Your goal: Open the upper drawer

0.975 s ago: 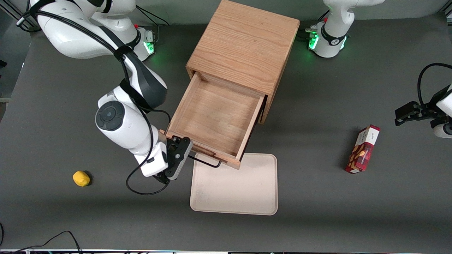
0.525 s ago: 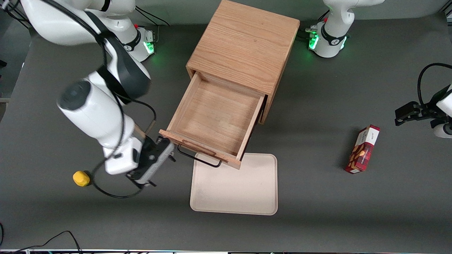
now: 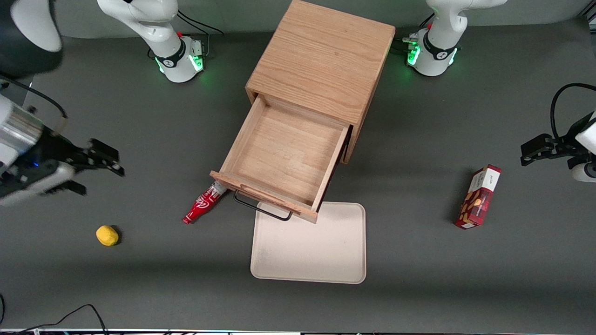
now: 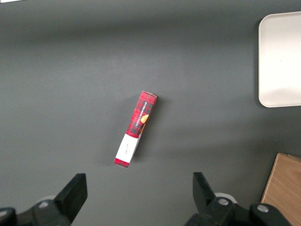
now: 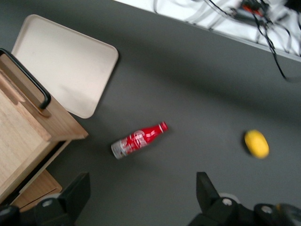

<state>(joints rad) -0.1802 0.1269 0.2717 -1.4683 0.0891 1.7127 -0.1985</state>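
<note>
The upper drawer (image 3: 284, 153) of the oak cabinet (image 3: 321, 60) stands pulled far out, its inside bare, with its thin black handle (image 3: 263, 209) on the front panel nearest the front camera. My right gripper (image 3: 103, 182) is open and holds nothing. It hangs well away from the drawer, toward the working arm's end of the table. In the right wrist view the open fingers (image 5: 77, 193) frame bare table, with the gripper (image 5: 141, 197) apart from the drawer's corner (image 5: 28, 136) and handle (image 5: 28, 77).
A red bottle (image 3: 204, 204) lies on the table beside the drawer's front corner, also in the right wrist view (image 5: 139, 140). A yellow object (image 3: 107, 235) lies nearer the camera. A cream tray (image 3: 308, 244) lies in front of the drawer. A red box (image 3: 478, 196) lies toward the parked arm's end.
My right gripper has left the drawer's handle and swung away and up toward the working arm's end. The red bottle it hid now shows. The drawer has stayed pulled out.
</note>
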